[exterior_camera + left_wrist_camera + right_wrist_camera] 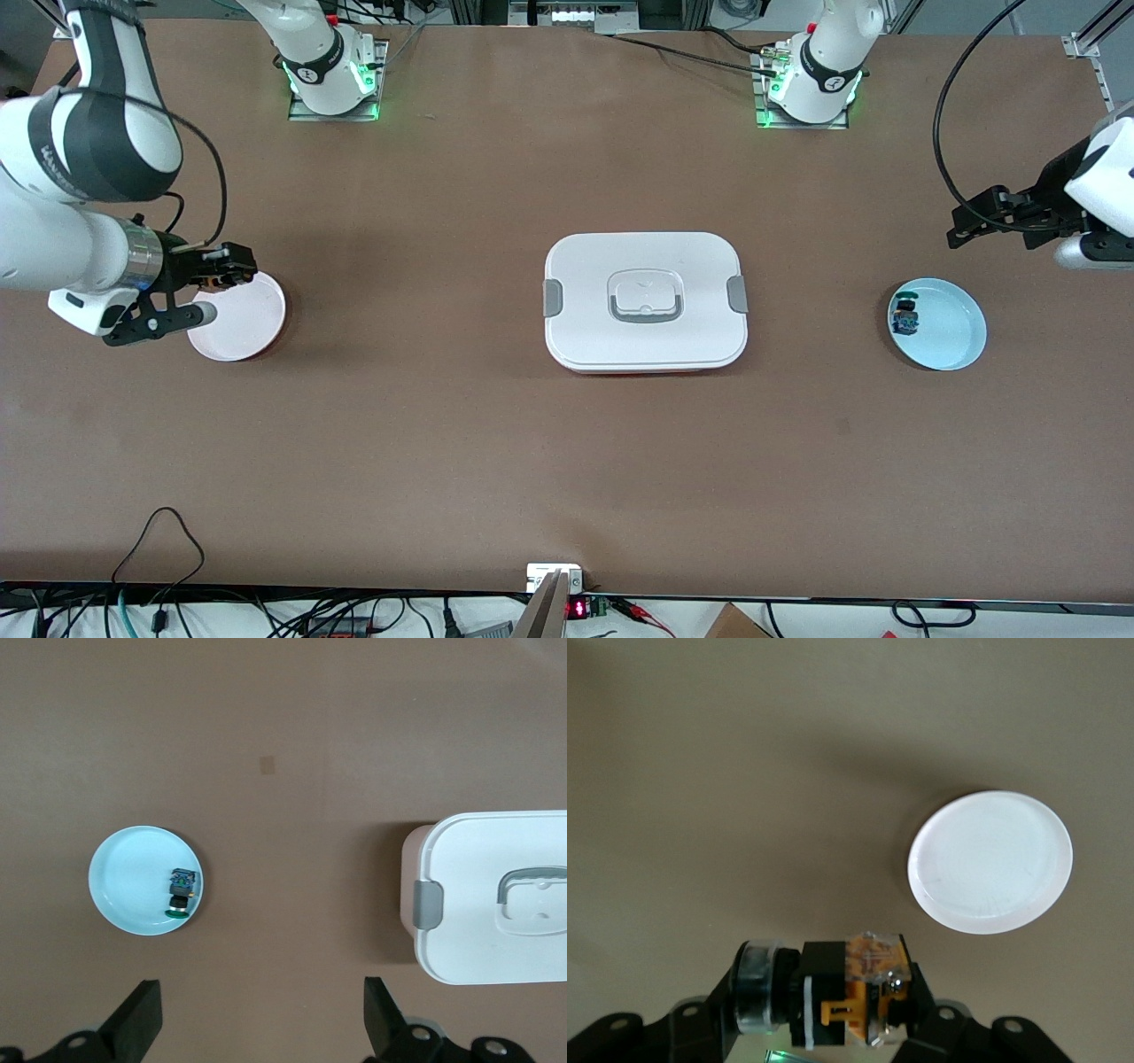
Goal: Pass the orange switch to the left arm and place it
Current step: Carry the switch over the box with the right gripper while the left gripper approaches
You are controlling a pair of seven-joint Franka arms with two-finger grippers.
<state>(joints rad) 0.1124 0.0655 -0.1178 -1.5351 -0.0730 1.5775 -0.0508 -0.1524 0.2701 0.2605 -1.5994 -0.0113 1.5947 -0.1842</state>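
Over the white plate (239,317) at its end, right gripper (215,276) clamps orange switch (850,997), apparently by its ends; left gripper (261,1019) fingers wide, above the table near blue plate (952,332); box (646,301) mid-table

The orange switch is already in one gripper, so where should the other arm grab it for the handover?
Probably by the black middle. The right gripper is shut on the orange switch lengthwise, from round cap to orange end, near the white plate. The middle is free between the fingers. The open left gripper, waiting near the blue plate, could take it there.
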